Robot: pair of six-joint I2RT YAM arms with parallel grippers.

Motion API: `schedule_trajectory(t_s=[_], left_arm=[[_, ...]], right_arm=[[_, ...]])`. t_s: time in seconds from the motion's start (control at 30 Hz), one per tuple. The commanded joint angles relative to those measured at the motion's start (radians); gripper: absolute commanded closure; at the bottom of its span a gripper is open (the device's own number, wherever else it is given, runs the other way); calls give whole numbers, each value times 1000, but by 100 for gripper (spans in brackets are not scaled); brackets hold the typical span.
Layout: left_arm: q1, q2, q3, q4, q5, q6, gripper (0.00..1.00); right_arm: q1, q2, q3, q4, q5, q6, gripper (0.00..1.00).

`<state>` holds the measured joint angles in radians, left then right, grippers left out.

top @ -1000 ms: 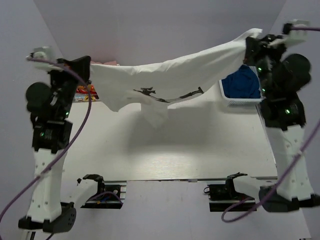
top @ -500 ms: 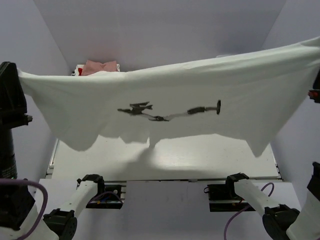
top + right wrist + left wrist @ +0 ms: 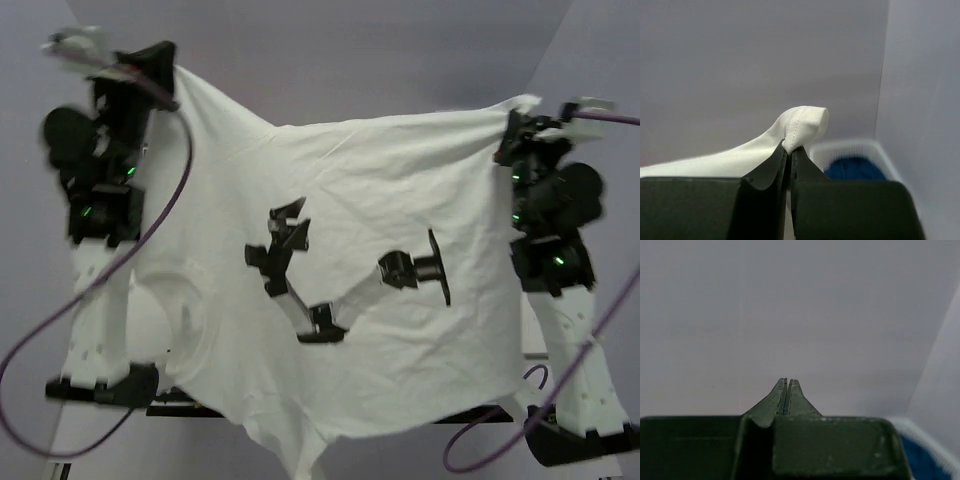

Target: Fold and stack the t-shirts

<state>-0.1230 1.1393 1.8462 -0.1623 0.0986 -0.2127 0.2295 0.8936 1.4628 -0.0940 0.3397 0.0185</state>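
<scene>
The large white t-shirt [image 3: 360, 210] with the black robot-arm print [image 3: 300, 270] hangs spread between both raised arms and fills the middle of the top view. My left gripper [image 3: 165, 68] is shut at the shirt's upper left corner; in the left wrist view its jaws [image 3: 786, 381] are pressed together and no cloth shows past the tips. My right gripper [image 3: 510, 128] is shut on the upper right corner; the right wrist view shows the stitched white hem [image 3: 804, 124] pinched at its tips [image 3: 790, 148]. The pink shirt and the red-yellow print shirt are hidden behind the white one.
A white basket [image 3: 860, 147] holding blue cloth [image 3: 855, 169] stands beyond the right gripper, by the right wall. Its blue cloth also shows low right in the left wrist view [image 3: 922, 460]. The hanging shirt hides the table. Grey walls close in behind and at both sides.
The shirt was stretched high at the table's back, then swept up towards the camera. Now both arms hold it high, hanging flat with the print facing the camera.
</scene>
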Motion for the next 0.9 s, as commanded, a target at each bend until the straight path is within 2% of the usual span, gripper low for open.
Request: schedule_trajectory(t_s=[0.0,0.07,0.1,0.13,0.23,0.27,0.3,0.33,0.37,0.4,0.43,0.5,0.57,0.63,0.73,0.87], left_arm=[[8,233,-106,93,88,68,100],[8,324,-160,160,99,87,100],[8,371,-180,179,114,110,100],[8,470,-180,197,131,130,100],[8,636,-151,211,199,153,100],[8,757,-127,192,199,153,92],[8,819,-60,137,199,153,80],[8,882,-12,91,210,153,40],[8,945,39,43,222,153,9],[8,1067,145,-44,231,153,0],[8,1118,195,-80,231,141,0],[8,1192,305,-129,231,128,0],[8,1212,317,-125,243,118,0],[8,1168,231,-58,233,107,0],[8,1038,95,-22,182,96,0],[-13,880,-78,-98,108,76,0]], right_arm=[[-5,77,-213,187,119,50,100],[-4,111,-336,265,125,92,100],[-10,181,-361,307,134,95,100],[-13,209,-411,329,131,95,100],[-25,359,-485,366,75,146,100],[-30,390,-496,372,62,161,100],[-33,484,-502,372,42,179,100],[-38,514,-516,372,0,199,100],[-38,546,-513,366,-19,207,75],[-41,638,-493,361,-63,196,53],[-44,669,-451,334,-73,193,34],[-38,758,-371,260,-103,173,10],[-35,778,-306,215,-114,152,10],[-35,769,-305,217,-123,147,10],[-35,734,-309,197,-179,152,10],[-30,656,-370,162,-292,199,10]])
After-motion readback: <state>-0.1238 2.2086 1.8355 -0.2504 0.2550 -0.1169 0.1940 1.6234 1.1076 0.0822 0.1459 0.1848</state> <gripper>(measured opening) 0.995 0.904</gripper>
